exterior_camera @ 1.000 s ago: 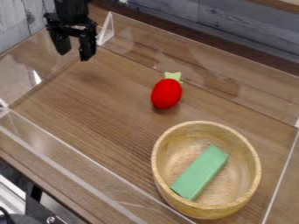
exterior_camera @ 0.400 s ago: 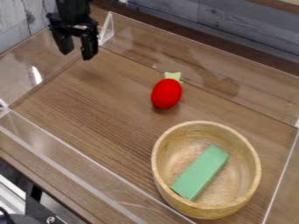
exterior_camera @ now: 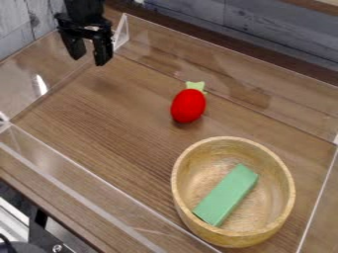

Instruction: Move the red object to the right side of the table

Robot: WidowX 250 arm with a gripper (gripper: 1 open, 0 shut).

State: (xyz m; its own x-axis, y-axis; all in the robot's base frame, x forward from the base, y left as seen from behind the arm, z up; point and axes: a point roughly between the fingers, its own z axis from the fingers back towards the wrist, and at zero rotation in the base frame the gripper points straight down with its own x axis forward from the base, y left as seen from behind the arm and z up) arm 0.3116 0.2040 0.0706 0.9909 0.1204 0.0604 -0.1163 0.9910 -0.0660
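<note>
Three things sit inside this setup, going left to right. Far left at the back, the pincer [exterior_camera: 82, 51] hangs pointing down with its jaws spread wide and nothing between them, well apart from everything else, so my guess is it hasn't started its approach. Roughly mid-worktop [exterior_camera: 99, 128] lies the red object [exterior_camera: 189, 106], on its side with the pale leafy tip pointing away, free on the wood and easy to come down on from above. Front right is a wooden bowl [exterior_camera: 201, 158] holding a green block [exterior_camera: 227, 194], which eats up much of the right side, so the drop spot probably needs to be behind it.
</note>
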